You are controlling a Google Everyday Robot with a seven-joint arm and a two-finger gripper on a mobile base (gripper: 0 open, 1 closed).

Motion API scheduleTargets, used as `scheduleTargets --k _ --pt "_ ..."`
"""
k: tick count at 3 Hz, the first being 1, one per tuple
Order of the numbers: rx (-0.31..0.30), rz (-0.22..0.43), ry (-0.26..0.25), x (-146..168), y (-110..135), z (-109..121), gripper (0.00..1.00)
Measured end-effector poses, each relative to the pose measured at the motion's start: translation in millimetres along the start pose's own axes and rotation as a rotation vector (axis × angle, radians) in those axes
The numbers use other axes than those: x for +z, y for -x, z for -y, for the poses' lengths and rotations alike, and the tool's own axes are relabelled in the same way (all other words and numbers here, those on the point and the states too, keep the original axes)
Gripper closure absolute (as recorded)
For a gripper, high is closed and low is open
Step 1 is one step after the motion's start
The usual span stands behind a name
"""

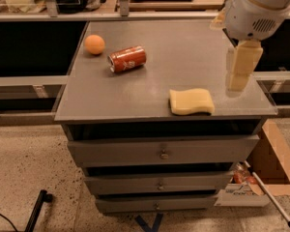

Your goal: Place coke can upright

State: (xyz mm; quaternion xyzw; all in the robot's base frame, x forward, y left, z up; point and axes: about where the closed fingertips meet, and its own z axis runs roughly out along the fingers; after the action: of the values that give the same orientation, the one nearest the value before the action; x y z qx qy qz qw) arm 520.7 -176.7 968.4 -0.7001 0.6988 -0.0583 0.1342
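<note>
On cabinet top [183, 47]: coke can [128, 59] sideways near orange ball [94, 44]; gripper [240, 71] far right, open and empty. Risk: nudged can probably rolls.

Workshop-like room: grey drawer cabinet [130, 151], cardboard box [274, 161]; gripper [238, 81] over cabinet's right side.

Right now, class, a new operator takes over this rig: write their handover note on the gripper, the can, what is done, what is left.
The gripper hangs above the right edge of the cabinet top, far from the can.
The coke can lies on its side at back left, beside the orange ball; a yellow sponge sits front right.
Done: nothing yet.
Left: reach the can, grasp it, stand it upright.
</note>
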Motion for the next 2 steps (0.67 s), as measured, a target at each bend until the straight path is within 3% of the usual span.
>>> scheduleTargets --k 2 --pt "-0.196 -0.071 0.025 36 37 87 0.00"
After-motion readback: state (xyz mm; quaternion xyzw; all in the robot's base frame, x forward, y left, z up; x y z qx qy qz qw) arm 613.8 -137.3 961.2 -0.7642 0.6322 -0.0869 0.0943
